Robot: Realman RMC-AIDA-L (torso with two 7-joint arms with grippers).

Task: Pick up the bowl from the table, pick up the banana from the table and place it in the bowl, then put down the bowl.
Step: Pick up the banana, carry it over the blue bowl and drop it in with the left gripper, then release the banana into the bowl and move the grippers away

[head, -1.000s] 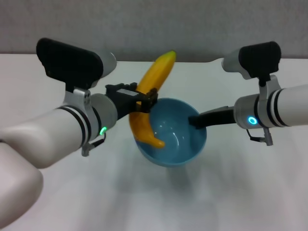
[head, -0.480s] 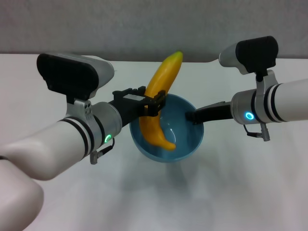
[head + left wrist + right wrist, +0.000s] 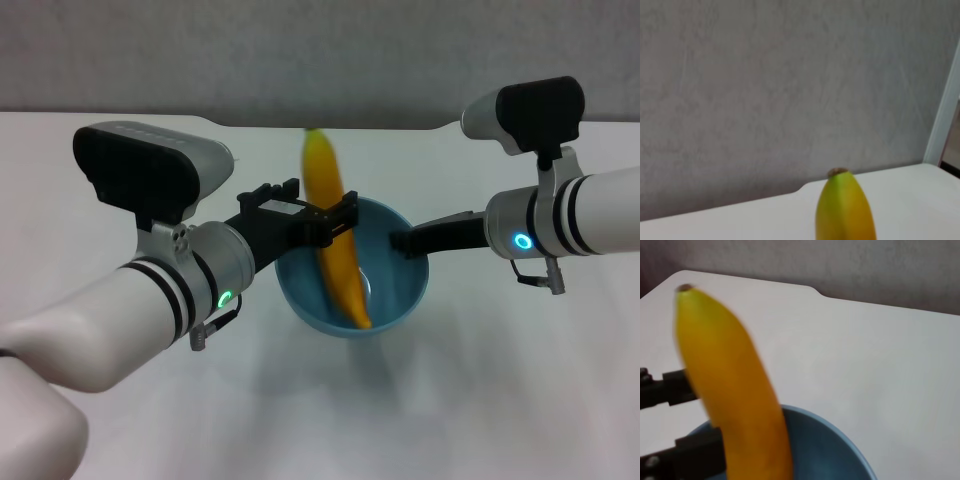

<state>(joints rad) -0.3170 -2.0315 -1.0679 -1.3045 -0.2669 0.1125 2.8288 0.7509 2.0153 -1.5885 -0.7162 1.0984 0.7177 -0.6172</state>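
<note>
Above the middle of the white table [image 3: 470,400], the light-blue bowl [image 3: 395,300] hung in the air, pinched at its 3 o'clock rim by the right hand [image 3: 398,241], whose black fingers were pressed on the wall. From 9 o'clock the left hand [image 3: 325,222] reached across the rim, opening to let go of the banana [image 3: 335,240] around its middle. The banana stood nearly upright, its lower end down inside the bowl near the bottom, its upper end rising toward 12 o'clock well above the rim; whether the lower end touched the bowl could not be told.

The placing step looked almost done, with only the rest of the release and the setting-down left. The risk lay in that upright pose: the banana is longer than the bowl is wide, so once let go as it stood it could topple over the rim and fall to the table. Its weight landing off-centre might also twist the bowl in the right hand's thin rim pinch, or slip it free.
</note>
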